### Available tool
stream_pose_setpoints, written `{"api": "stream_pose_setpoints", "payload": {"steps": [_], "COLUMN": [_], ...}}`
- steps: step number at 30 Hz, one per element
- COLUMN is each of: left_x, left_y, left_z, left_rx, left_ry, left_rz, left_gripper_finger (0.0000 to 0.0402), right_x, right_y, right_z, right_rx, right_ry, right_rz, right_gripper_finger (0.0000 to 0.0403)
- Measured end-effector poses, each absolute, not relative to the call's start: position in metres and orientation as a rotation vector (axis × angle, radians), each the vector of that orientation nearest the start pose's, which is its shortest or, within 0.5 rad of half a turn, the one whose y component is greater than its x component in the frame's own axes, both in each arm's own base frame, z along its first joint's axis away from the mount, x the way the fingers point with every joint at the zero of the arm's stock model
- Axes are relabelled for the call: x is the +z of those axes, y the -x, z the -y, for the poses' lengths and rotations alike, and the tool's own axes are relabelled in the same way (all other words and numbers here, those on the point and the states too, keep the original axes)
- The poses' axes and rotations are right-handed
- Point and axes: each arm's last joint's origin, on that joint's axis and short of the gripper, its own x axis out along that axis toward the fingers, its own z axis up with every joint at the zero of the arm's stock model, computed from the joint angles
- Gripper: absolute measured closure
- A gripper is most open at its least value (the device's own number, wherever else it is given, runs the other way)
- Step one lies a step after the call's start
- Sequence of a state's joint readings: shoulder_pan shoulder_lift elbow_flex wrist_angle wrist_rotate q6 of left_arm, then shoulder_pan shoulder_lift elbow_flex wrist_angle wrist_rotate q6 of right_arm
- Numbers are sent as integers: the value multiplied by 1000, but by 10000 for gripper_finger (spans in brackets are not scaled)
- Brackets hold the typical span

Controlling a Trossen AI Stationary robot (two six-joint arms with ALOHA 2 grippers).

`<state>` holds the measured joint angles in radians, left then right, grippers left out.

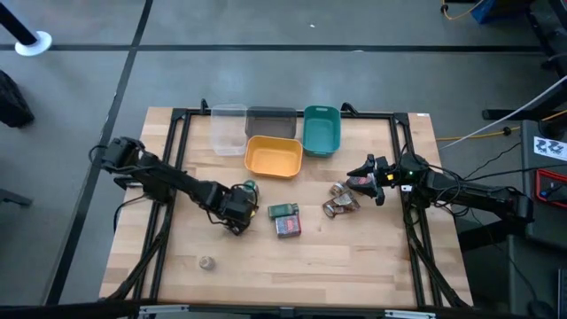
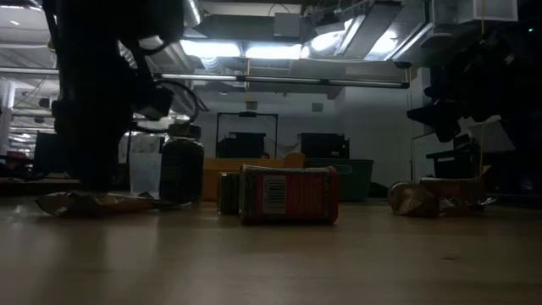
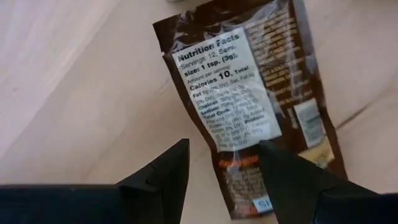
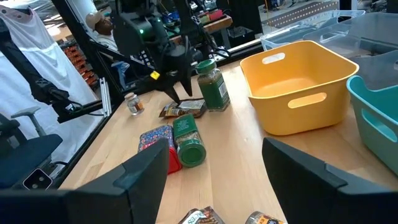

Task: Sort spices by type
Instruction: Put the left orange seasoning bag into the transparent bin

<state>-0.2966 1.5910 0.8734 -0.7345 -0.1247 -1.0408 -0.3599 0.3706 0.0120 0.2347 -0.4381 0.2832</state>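
As left gripper hangs part-open, empty, over brown packet, we judge packet light, crinkly, slippery: pinch edge.

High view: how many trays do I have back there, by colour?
Clear tray: 1
Grey tray: 1
Teal tray: 1
Yellow tray: 1
Total: 4
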Motion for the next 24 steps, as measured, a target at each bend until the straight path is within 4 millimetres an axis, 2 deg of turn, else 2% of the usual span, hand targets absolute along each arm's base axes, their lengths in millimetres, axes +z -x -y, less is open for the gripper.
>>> {"api": "stream_pose_setpoints", "payload": {"steps": [12,17,20,24], "left_x": [134,131,130,130], "left_y": [-261,-268,-272,-274], "left_z": [77,80,82,83], "left_rx": [618,536,474,433], "left_ry": [585,604,617,611], "left_rz": [-1349,-1331,-1326,-1321], "left_gripper_finger": [226,233,260,322], "right_x": [158,158,158,157], "right_y": [-114,-114,-114,-114], "right_z": [30,30,30,30], "right_rx": [61,61,61,61], "right_ry": [-331,-332,-332,-332], "right_rz": [-125,-126,-127,-127], "right_gripper_finger": [146,146,146,146]}}
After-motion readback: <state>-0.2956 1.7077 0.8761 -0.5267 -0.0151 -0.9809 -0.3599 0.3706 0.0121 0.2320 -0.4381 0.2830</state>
